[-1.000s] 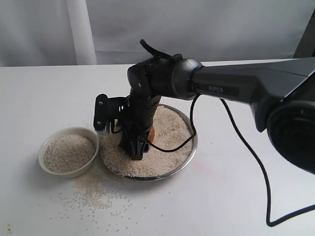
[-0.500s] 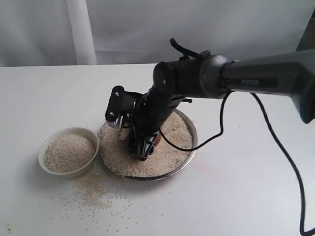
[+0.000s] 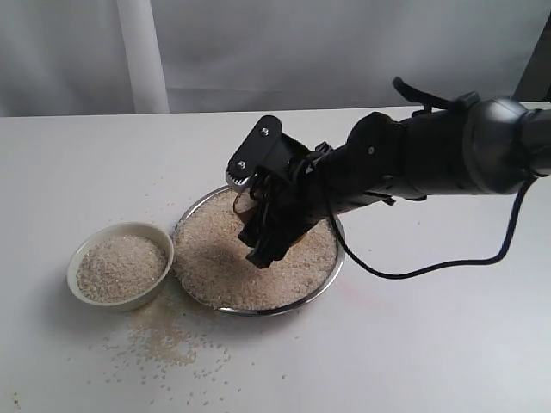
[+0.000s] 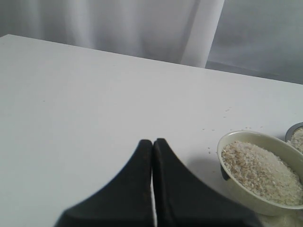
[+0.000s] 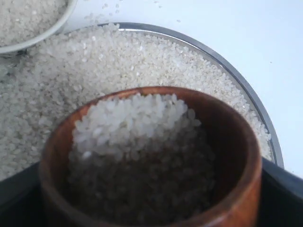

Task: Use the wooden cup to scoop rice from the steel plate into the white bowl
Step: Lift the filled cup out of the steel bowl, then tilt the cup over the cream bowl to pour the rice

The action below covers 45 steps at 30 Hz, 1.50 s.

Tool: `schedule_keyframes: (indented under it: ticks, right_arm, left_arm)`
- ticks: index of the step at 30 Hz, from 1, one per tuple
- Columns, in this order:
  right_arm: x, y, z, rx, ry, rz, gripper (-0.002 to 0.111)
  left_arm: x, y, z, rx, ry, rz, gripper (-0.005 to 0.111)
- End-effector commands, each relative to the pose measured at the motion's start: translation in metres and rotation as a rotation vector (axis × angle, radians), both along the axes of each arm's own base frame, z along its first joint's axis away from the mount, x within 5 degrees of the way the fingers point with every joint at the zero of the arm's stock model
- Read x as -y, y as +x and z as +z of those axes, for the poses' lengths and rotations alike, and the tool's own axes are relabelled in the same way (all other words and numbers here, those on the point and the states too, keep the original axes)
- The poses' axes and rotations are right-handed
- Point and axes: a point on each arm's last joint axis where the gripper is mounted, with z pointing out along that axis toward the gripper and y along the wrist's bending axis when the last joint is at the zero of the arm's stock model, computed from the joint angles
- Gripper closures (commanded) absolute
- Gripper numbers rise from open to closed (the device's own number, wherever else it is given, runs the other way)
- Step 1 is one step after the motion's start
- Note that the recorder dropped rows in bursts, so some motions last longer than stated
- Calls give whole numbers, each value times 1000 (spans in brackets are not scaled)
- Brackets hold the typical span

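Nearest, a patch of spilled grains (image 3: 168, 340) lies on the tabletop (image 3: 413, 344) in front of the white bowl (image 3: 112, 303) — a sign that a pour here can easily miss. The bowl sits just beside the steel plate (image 3: 337, 258) and looks filled nearly to its rim, so a full cupful tipped in fast would likely run over the edge. The left tool (image 4: 152, 146), its fingers pressed together and holding nothing, hangs over bare tabletop near the bowl; a crossing arm could come close to it. Over the plate, the right tool (image 3: 263, 245) pinches the wooden cup (image 5: 236, 156) from both sides, its dark jaws showing at either flank in the right wrist view. The cup is lifted above the bed of rice (image 3: 284, 267) and carries a load banked high toward one side of the mouth, so it seems tilted. Any jerk or further lean on the way to the bowl would shed grains early. The cup is smooth and round with no handle — it could twist or slide in the pinch. Farther back, the arm's cable (image 3: 405, 274) droops low near the plate rim and might snag it.
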Motion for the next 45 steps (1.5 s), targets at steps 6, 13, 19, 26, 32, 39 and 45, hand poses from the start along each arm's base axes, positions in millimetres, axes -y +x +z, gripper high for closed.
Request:
schedule_keyframes:
  ticks: [6, 13, 19, 26, 32, 39, 45]
  right_arm:
    - [4, -1, 8, 14, 50, -56, 108]
    - [-20, 0, 43, 97, 28, 100, 108]
    - [-55, -1, 91, 274, -63, 305, 108]
    - [-104, 10, 87, 274, -316, 466, 108]
    - [-141, 15, 67, 344, -446, 544, 108]
    - [-163, 10, 44, 410, -560, 609, 108]
    - [-171, 6, 32, 464, -637, 653, 108]
  left_arm:
    - [0, 0, 2, 12, 3, -1, 107]
    - [0, 0, 2, 12, 3, -1, 107]
    - [0, 0, 2, 12, 3, -1, 107]
    - [0, 0, 2, 12, 3, -1, 107]
    - [0, 0, 2, 12, 3, -1, 107]
    - [0, 0, 2, 12, 3, -1, 107]
    - [0, 0, 2, 12, 3, -1, 107]
